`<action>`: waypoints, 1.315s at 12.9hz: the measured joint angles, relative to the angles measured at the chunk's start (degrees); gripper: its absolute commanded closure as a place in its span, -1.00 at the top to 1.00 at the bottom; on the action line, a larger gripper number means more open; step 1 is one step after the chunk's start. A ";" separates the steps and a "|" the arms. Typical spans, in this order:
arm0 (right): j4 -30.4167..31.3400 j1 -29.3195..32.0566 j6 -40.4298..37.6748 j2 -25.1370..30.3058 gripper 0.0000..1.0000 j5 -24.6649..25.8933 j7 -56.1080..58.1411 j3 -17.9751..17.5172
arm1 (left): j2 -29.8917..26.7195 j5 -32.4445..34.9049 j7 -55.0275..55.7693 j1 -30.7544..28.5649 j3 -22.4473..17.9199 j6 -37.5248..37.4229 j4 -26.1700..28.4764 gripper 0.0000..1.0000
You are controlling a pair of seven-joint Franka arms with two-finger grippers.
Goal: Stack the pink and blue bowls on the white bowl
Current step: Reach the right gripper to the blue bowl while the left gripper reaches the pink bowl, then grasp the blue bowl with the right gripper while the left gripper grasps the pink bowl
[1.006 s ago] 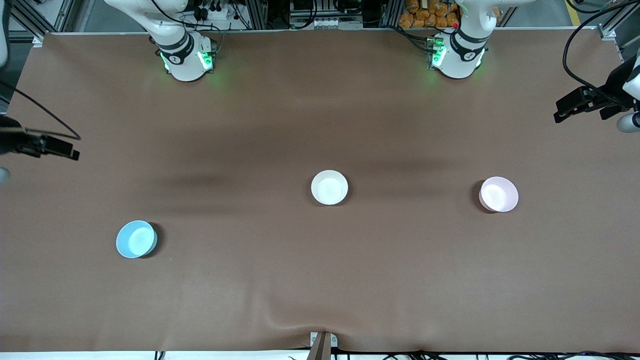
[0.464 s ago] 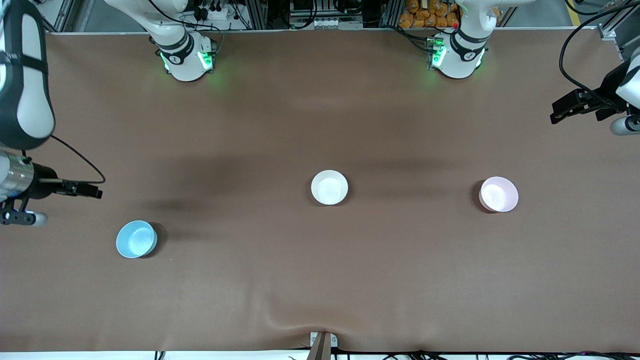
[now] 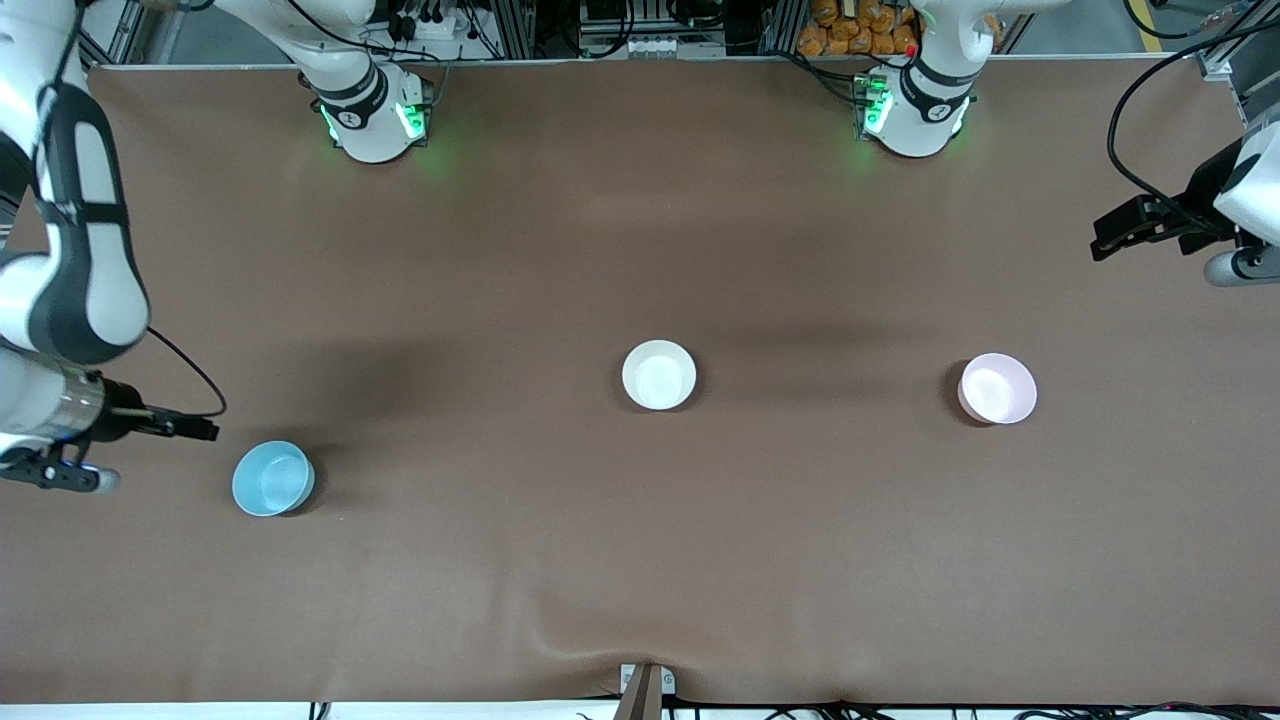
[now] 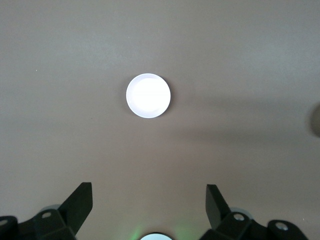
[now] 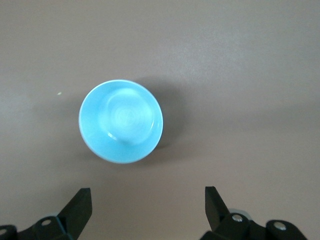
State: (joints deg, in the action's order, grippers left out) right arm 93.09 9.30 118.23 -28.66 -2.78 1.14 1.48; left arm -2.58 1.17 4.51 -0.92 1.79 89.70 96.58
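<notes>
The white bowl [image 3: 659,375] sits mid-table. The pink bowl [image 3: 997,388] sits toward the left arm's end; it shows pale, almost white, in the left wrist view [image 4: 148,95]. The blue bowl [image 3: 273,478] sits toward the right arm's end, nearer the front camera, and shows in the right wrist view [image 5: 121,121]. My right gripper [image 3: 55,470] [image 5: 147,200] hangs open and empty high over the table beside the blue bowl. My left gripper [image 3: 1238,264] [image 4: 149,197] hangs open and empty high over the table, apart from the pink bowl.
The brown cloth [image 3: 640,560] covers the table and has a raised fold at the front edge by a small bracket [image 3: 645,685]. The two arm bases [image 3: 370,115] [image 3: 915,110] stand along the table's edge farthest from the front camera.
My right arm has swung in over the table toward the front camera and the blue bowl. My left gripper has come down slightly. The bowls have not moved.
</notes>
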 measured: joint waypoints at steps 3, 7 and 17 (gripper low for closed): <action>0.03 1.32 5.04 -4.51 1.00 -0.21 -2.13 0.04 | 0.92 0.00 -0.05 -1.41 -0.22 6.62 5.40 1.00; 0.06 0.84 11.84 -8.99 1.00 -0.23 -7.81 -0.54 | 5.79 0.00 -0.13 -4.46 -0.38 25.61 16.47 1.00; 0.18 0.61 18.01 -13.03 -1.00 -0.22 -8.76 -0.37 | 23.91 0.00 -10.68 -12.77 -0.32 56.63 27.05 1.00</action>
State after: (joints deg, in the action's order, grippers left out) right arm 93.27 9.90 136.24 -41.69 -3.01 -7.62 1.11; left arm 21.33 1.18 -6.17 -13.69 1.48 146.33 123.63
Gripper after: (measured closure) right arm 0.260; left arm 0.000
